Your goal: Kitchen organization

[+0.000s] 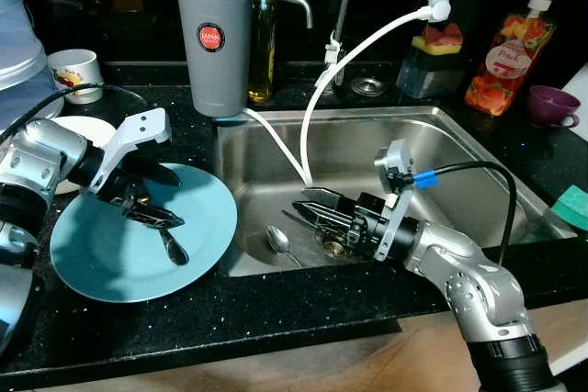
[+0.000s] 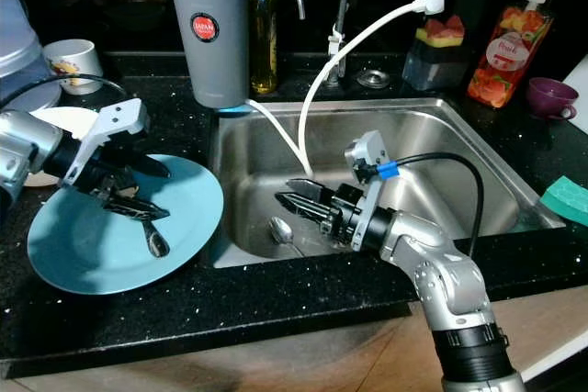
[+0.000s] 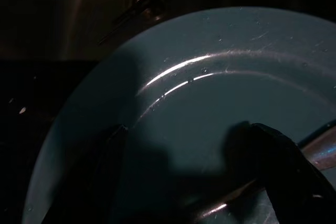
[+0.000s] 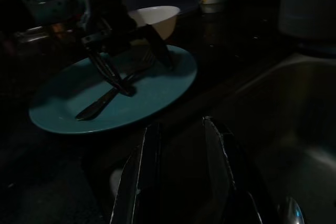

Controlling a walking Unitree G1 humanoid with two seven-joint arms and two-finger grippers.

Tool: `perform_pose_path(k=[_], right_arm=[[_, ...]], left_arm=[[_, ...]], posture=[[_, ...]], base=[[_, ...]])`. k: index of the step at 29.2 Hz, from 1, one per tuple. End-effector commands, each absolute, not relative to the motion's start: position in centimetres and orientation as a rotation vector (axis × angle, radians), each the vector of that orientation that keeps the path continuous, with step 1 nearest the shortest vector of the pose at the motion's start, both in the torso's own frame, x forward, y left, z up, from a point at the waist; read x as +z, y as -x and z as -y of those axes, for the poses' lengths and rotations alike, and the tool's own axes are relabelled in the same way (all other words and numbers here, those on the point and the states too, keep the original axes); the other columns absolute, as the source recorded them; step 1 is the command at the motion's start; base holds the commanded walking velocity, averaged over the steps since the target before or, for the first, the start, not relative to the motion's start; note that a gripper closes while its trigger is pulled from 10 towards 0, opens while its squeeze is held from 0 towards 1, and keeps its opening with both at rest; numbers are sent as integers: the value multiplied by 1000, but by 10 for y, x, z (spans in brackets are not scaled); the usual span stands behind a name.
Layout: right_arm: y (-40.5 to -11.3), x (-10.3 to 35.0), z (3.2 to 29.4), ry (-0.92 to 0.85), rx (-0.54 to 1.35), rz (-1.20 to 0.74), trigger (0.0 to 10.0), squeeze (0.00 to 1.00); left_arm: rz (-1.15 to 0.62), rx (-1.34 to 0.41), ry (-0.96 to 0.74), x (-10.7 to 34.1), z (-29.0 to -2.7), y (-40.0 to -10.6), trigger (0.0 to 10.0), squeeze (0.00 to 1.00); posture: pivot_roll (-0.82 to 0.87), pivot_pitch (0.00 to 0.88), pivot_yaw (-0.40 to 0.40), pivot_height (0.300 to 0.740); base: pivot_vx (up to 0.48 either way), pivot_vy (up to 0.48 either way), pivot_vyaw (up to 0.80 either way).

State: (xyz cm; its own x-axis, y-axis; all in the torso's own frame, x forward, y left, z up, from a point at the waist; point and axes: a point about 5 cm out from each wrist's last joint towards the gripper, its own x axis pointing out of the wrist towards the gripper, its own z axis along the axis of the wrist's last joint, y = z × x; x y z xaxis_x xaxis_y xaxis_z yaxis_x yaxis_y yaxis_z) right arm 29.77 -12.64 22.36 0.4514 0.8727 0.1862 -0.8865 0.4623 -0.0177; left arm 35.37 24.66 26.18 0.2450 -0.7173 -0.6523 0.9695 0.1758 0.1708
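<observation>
A round blue plate lies on the black counter to the left of the steel sink. A metal utensil rests on the plate. My left gripper hovers low over the plate, open, with one finger across the utensil. My right gripper is held level above the sink near the drain and is open with nothing between its fingers. A spoon lies on the sink bottom below its tips.
Behind the sink stand a grey water jug, an oil bottle, the faucet with a white hose and a soap pump bottle. A purple cup and green sponge sit right; a white mug left.
</observation>
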Motion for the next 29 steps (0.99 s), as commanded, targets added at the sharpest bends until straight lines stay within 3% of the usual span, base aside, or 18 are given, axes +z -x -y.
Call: perform_pose_path(k=[1, 16, 29], right_arm=[[-294, 224, 124, -83, 1121, 168, 10000, 0], [-294, 225, 124, -89, 1147, 160, 10000, 0], [-293, 224, 123, -75, 1158, 158, 10000, 0]], left_arm=[[-462, -1269, -643, 270, -246, -353, 10000, 0], [-418, -1332, -671, 272, -245, -345, 10000, 0], [-558, -1392, -901, 255, -249, -336, 10000, 0]], posture=[[-6, 50, -44, 740], [1, 58, -52, 740], [3, 61, -50, 740]], base=[[0, 0, 0], [0, 0, 0], [0, 0, 0]])
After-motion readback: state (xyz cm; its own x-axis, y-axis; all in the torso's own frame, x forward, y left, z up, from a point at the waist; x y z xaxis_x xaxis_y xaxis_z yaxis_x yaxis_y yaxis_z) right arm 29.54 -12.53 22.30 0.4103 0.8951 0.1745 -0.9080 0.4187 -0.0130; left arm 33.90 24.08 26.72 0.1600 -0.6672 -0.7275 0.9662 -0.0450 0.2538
